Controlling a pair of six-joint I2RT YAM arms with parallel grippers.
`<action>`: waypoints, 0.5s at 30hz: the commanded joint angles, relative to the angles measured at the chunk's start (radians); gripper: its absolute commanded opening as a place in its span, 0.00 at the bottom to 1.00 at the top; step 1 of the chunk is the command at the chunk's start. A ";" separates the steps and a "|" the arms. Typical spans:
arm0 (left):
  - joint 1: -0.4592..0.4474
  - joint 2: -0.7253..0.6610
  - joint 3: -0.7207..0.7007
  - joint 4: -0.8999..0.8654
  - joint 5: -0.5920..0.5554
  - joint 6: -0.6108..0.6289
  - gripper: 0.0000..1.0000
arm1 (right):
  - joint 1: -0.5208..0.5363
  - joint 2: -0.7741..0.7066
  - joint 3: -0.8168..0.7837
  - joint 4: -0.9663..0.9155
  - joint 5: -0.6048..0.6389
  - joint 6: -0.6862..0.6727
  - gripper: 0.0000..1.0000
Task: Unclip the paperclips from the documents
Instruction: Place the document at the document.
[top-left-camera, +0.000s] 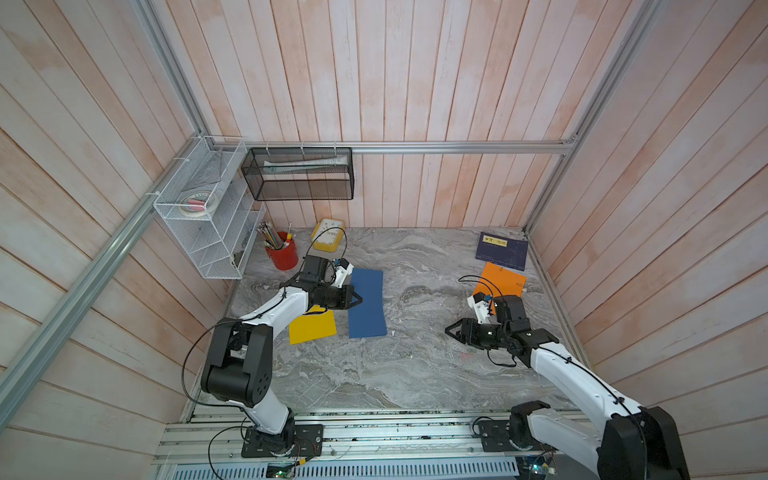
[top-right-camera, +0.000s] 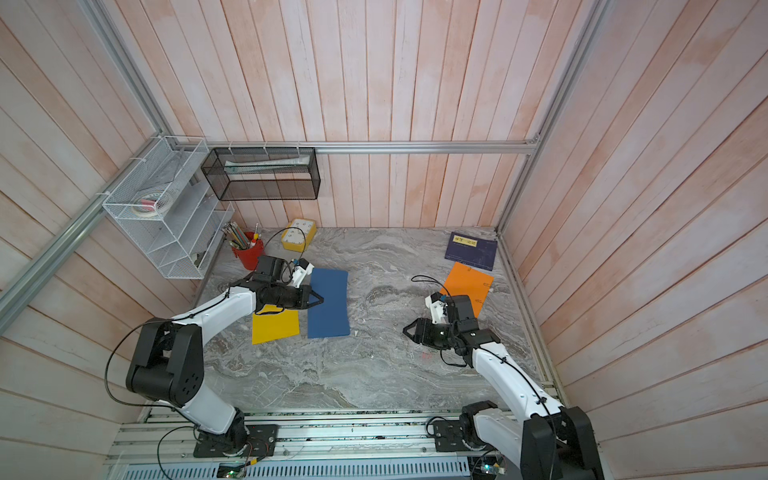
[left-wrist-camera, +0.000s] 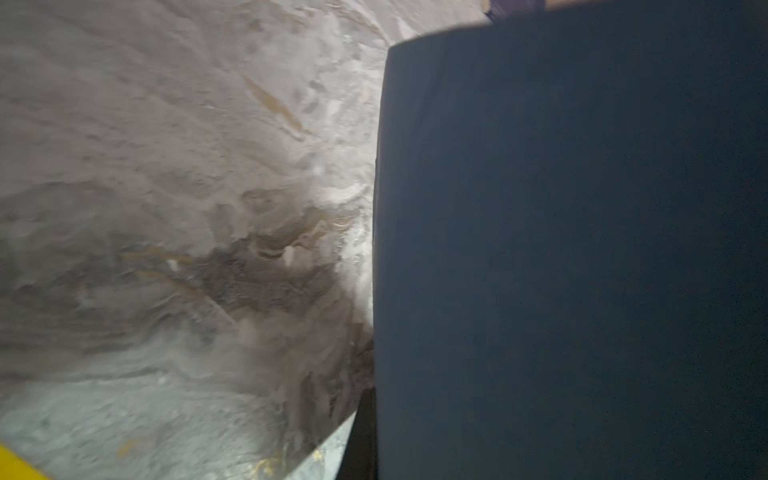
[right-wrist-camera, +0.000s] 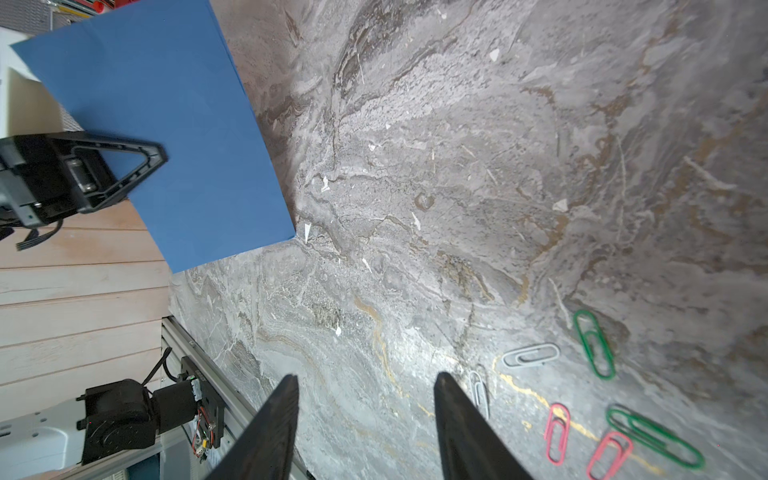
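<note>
Jaws of left gripper (top-left-camera: 356, 300) pressed shut on the long edge of the blue document (top-left-camera: 368, 307), sheet bowed up from the table (top-left-camera: 415, 270). Jaws of right gripper (right-wrist-camera: 368, 376) parted a moderate way, nothing between them, low over bare marble. Just beside its fingertips, six loose paperclips (right-wrist-camera: 530, 354) flat on the table: two silvery, two green, two pink. Yellow document (top-left-camera: 313, 328) flat beside the blue one, one corner under the left arm. Orange document (top-left-camera: 503, 280) beyond the right arm, just beside the navy booklet (top-left-camera: 501, 250); small marks at its edges, too small to identify.
</note>
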 joint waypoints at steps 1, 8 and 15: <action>0.037 0.015 -0.024 -0.027 -0.113 -0.019 0.00 | 0.005 0.002 0.028 -0.007 -0.025 -0.019 0.56; 0.079 0.034 -0.019 -0.068 -0.336 -0.013 0.00 | 0.008 0.016 0.030 0.000 -0.038 -0.023 0.57; 0.113 0.065 -0.019 -0.087 -0.462 -0.001 0.00 | 0.009 0.022 0.026 0.017 -0.050 -0.022 0.58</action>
